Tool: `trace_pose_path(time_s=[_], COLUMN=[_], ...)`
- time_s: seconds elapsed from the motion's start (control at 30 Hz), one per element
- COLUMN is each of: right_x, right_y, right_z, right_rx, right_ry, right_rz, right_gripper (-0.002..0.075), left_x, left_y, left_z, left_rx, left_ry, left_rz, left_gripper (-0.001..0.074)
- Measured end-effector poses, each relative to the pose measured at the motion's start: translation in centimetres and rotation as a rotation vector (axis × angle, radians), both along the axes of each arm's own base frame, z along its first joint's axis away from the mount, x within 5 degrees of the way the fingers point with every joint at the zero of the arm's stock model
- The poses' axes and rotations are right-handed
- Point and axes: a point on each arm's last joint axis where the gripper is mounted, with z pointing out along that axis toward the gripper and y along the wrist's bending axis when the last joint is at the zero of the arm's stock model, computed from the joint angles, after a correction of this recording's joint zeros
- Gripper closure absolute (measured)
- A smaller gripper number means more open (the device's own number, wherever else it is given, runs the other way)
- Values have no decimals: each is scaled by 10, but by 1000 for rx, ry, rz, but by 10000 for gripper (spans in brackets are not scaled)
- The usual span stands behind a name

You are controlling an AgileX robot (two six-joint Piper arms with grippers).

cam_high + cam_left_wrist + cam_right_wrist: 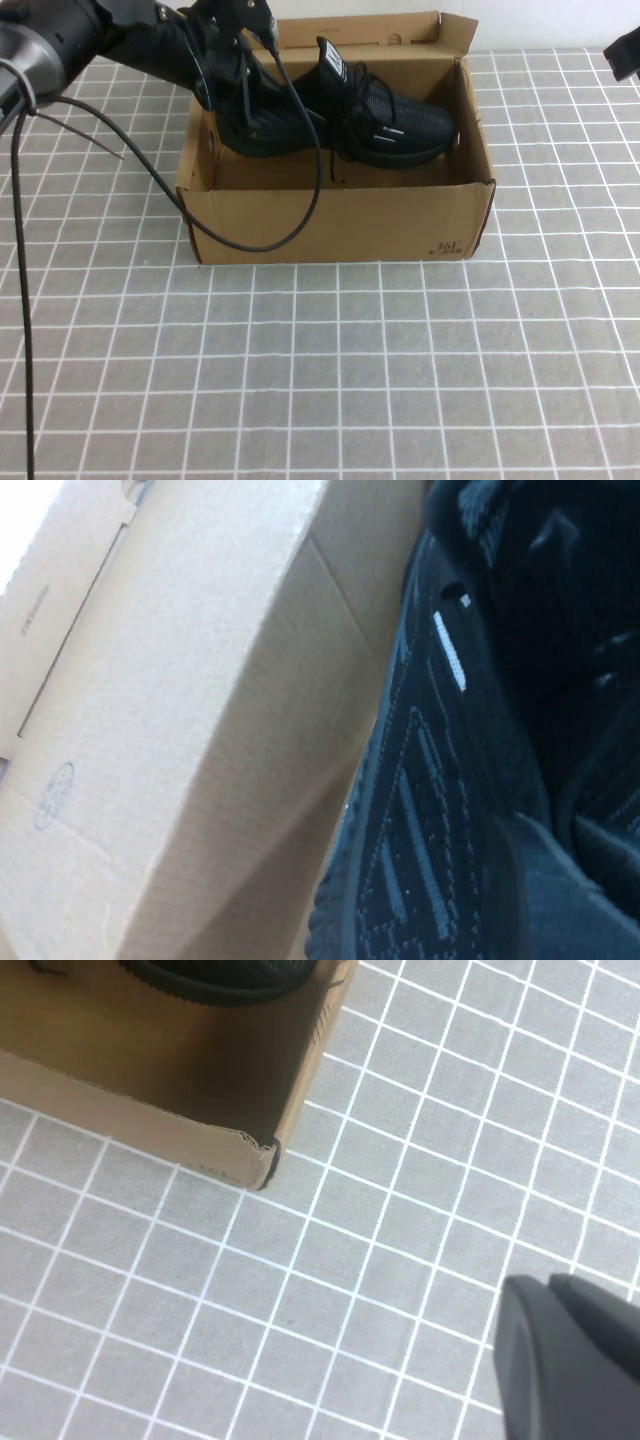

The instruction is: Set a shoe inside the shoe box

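Observation:
The black shoe (385,115) lies tilted inside the open brown shoe box (340,225), toe to the right, heel raised at the left. My left gripper (232,70) reaches into the box's left end and is shut on the shoe at the heel. In the left wrist view the shoe's knit side (430,810) fills the frame beside a cardboard wall (200,710), with one of my fingers (550,900) pressed against it. My right gripper (622,50) hangs off the box's far right, shut with nothing in it; the right wrist view shows it (570,1350) above the tablecloth, with the box corner (180,1070) beyond.
The box's flap lid (380,30) stands up at the back. A black cable (300,220) from the left arm loops over the box's front wall. A grey checked tablecloth (350,370) covers the table around the box.

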Motion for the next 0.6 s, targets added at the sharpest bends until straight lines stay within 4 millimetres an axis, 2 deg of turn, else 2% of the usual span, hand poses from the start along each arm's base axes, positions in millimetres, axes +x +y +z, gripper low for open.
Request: trace_pose_path(time_s=[0.33,0.6], right_x=[-1,-1], right_y=[3,3], right_z=[0,0], right_rx=[28,28], right_ry=[7,5], right_rz=[10,10], right_gripper=[742,742], left_x=[11,19], left_y=[0,3], left_z=[-12,-34], left_rx=[25,39], left_ry=[-53,-20], left_rz=[1,2], left_gripper=[702,702])
